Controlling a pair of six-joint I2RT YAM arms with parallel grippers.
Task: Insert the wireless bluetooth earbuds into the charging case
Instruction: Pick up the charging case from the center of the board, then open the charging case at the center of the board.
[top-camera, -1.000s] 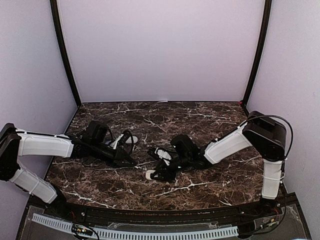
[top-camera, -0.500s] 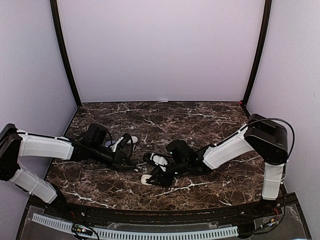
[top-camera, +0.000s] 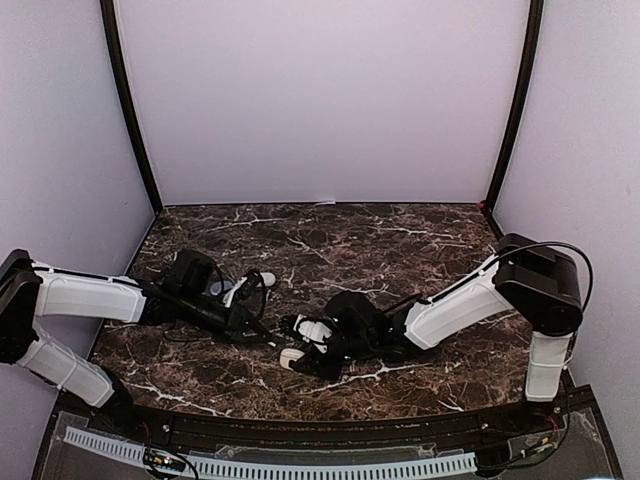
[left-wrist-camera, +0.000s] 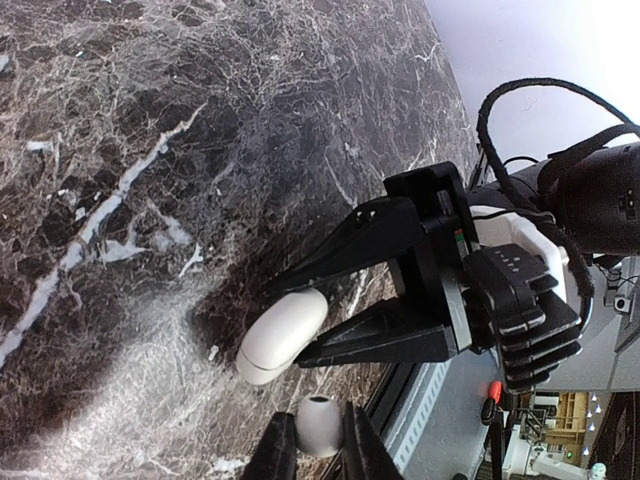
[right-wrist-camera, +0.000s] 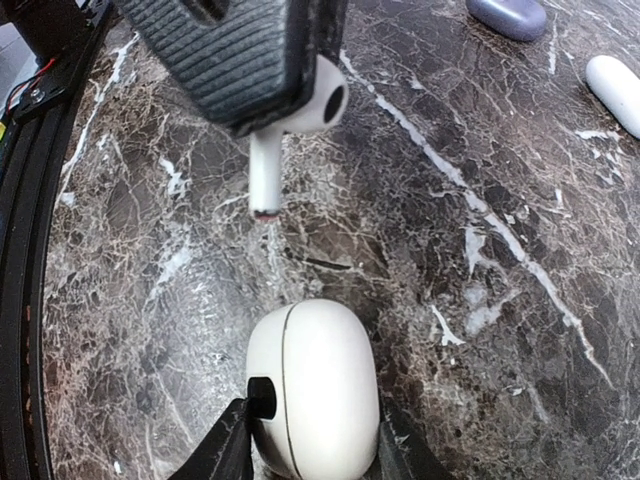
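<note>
My left gripper (left-wrist-camera: 312, 442) is shut on a white earbud (left-wrist-camera: 317, 424), gripping its round head; in the right wrist view the earbud (right-wrist-camera: 300, 110) hangs stem down from the left fingers (right-wrist-camera: 230, 50). Just past it the white charging case (right-wrist-camera: 315, 385) lies on the marble, its lid seam closed, with my right gripper (right-wrist-camera: 310, 428) shut on its two sides. From the left wrist the case (left-wrist-camera: 283, 335) shows between the black right fingers (left-wrist-camera: 380, 345). In the top view both grippers meet near the front middle, left gripper (top-camera: 264, 335) beside right gripper (top-camera: 303, 352).
A lavender case (right-wrist-camera: 507, 15) and a white object (right-wrist-camera: 618, 90) lie farther back on the marble; the top view shows the white object (top-camera: 262, 280) beside the left arm. The table's black front rail (right-wrist-camera: 20, 250) runs close to the case.
The right gripper has moved left and toward the front edge and closed onto the white case. The left gripper has carried the earbud slightly toward the front edge, closer to the case.
</note>
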